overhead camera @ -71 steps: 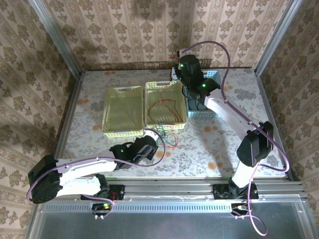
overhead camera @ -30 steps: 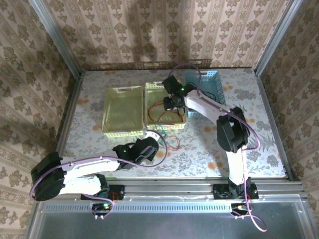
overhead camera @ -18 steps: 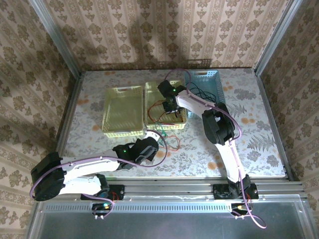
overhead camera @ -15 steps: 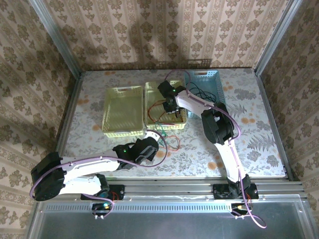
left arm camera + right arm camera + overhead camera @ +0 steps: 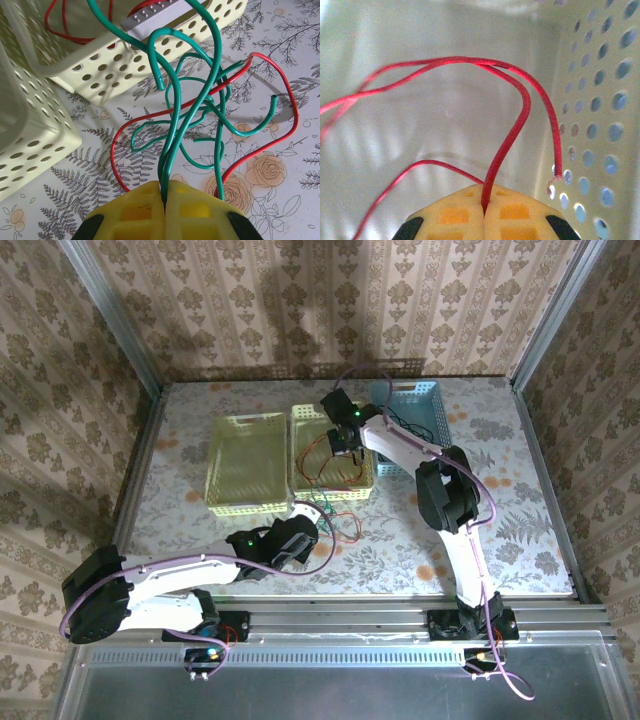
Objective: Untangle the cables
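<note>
Right gripper [image 5: 484, 210] tight on red cable [image 5: 512, 125] inside cream basket [image 5: 590, 100]; left gripper [image 5: 164, 197] tight on green cable [image 5: 170, 155] beside it.

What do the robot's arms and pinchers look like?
The left arm and right arm are white with chunky black joints, small green lights and a thick lilac cable each. The left gripper and right gripper have yellow fingers with a waffle-like grid.

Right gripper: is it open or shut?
Shut on a red cable. The right gripper shows its yellow fingers pressed together, with the cable clamped between them.
</note>
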You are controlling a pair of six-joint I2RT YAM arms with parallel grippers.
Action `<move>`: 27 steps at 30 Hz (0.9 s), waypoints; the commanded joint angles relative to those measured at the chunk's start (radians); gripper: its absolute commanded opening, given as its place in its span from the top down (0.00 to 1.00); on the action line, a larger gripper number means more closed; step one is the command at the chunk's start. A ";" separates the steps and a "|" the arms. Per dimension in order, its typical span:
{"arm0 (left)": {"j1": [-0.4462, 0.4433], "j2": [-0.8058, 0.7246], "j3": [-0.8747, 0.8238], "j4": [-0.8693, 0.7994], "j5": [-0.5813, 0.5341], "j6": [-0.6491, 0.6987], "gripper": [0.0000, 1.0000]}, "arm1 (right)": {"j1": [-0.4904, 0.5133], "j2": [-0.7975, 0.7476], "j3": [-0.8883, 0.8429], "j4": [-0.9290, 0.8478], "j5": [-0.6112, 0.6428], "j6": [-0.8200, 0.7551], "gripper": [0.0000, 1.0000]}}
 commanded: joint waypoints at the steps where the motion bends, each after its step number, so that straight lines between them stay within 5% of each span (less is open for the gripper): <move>1: -0.009 -0.022 0.004 -0.016 -0.008 -0.004 1.00 | -0.002 -0.069 0.033 0.005 -0.066 0.024 1.00; 9: -0.009 -0.041 -0.010 -0.016 -0.017 -0.008 1.00 | -0.018 -0.212 -0.169 0.128 -0.119 0.032 1.00; 27: -0.009 -0.034 -0.012 -0.013 -0.009 -0.006 1.00 | -0.074 -0.141 0.185 0.129 -0.052 0.054 1.00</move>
